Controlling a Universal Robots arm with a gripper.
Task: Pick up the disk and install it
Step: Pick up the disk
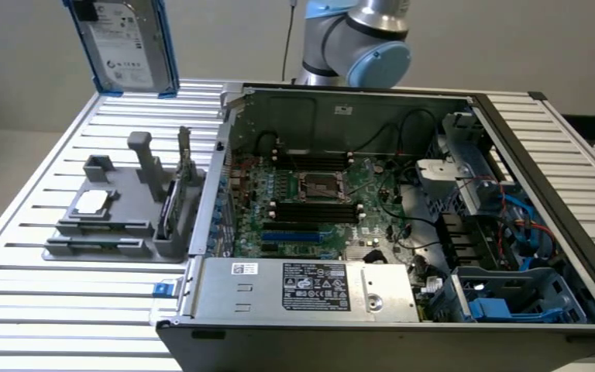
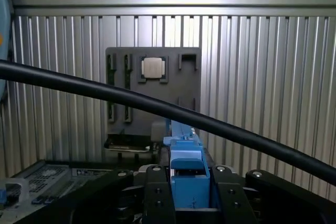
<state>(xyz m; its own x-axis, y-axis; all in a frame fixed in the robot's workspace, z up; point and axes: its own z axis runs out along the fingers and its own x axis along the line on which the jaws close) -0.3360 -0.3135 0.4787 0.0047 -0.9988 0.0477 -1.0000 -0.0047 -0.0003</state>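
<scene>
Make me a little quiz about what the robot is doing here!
1. True or false: the disk lies flat on the table.
2. What colour is the disk's frame? A red, B blue, C green.
3. Fill in: the small square chip sits on the grey ____.

Key: 1 false, the gripper holds it up off the table. 2 B. 3 holder.

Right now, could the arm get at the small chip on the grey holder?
Probably not to grip it: the tool is shut on the disk. The chip itself lies uncovered on its holder.
</scene>
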